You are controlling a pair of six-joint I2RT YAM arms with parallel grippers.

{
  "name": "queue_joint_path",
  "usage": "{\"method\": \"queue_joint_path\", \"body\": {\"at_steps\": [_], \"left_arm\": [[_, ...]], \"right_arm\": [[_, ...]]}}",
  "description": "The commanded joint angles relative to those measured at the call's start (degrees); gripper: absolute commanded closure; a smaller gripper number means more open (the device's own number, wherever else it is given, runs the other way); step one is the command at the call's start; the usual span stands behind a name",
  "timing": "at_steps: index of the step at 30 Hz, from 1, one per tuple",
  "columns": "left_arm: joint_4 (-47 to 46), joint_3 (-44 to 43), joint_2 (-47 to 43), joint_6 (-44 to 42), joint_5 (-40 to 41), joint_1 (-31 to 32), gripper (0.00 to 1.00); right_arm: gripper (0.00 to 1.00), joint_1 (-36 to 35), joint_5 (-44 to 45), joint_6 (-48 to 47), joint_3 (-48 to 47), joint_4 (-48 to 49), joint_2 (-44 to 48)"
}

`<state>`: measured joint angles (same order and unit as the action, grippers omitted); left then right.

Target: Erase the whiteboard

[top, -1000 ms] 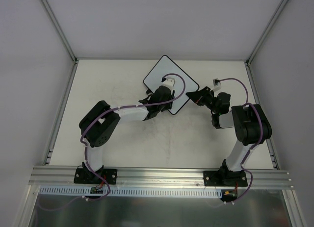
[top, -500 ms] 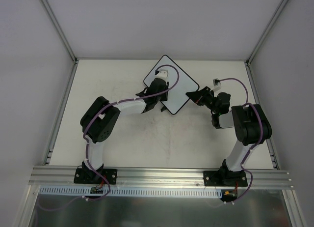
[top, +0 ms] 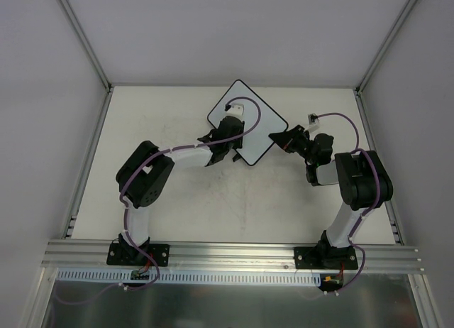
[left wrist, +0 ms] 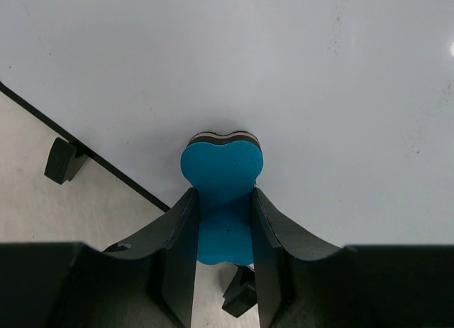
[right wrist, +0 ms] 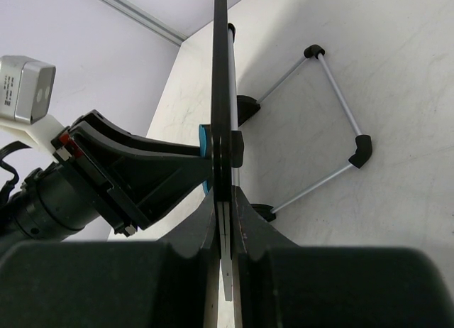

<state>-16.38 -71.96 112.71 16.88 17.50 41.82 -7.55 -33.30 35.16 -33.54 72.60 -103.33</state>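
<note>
Left gripper (left wrist: 223, 200) clamped tight on blue eraser (left wrist: 221, 168), eraser touching whiteboard (left wrist: 298, 79) near its black edge; right gripper (right wrist: 225, 189) pinches whiteboard's rim; whiteboard sits mid-table (top: 177, 200), far side.

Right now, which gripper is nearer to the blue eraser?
Left. The left gripper is shut on the blue eraser, against the whiteboard; the right gripper clamps the board's edge, apart from it.
</note>
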Motion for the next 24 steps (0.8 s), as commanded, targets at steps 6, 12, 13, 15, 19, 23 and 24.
{"method": "queue_joint_path", "body": {"at_steps": [6, 12, 13, 15, 19, 23, 24], "left_arm": [[6.18, 3.67, -2.58, 0.43, 3.77, 1.51, 1.0], [6.1, 2.71, -1.7, -0.53, 3.69, 2.82, 1.0], [6.1, 2.36, -1.53, -1.15, 3.6, 3.09, 1.0], [6.01, 1.48, -1.09, -1.76, 3.42, 3.79, 1.0], [4.78, 1.56, -1.26, -2.91, 1.67, 4.41, 1.0], [1.8, 2.88, -2.14, -3.88, -0.01, 5.02, 1.0], [0.92, 3.32, -2.57, -4.05, -0.18, 5.11, 1.0]], "right_arm": [[1.0, 0.52, -1.07, 3.95, -1.88, 11.34, 2.52], [1.0, 0.61, -1.07, 4.13, -1.88, 11.51, 2.52], [1.0, 0.61, -1.07, 4.13, -1.88, 11.51, 2.52], [1.0, 0.61, -1.07, 4.22, -1.88, 11.51, 2.43], [1.0, 0.61, -1.07, 4.31, -1.88, 11.6, 2.26], [1.0, 0.61, -1.24, 4.48, -2.06, 11.87, 1.99], [1.0, 0.61, -1.15, 4.48, -1.97, 11.87, 1.9]]}}
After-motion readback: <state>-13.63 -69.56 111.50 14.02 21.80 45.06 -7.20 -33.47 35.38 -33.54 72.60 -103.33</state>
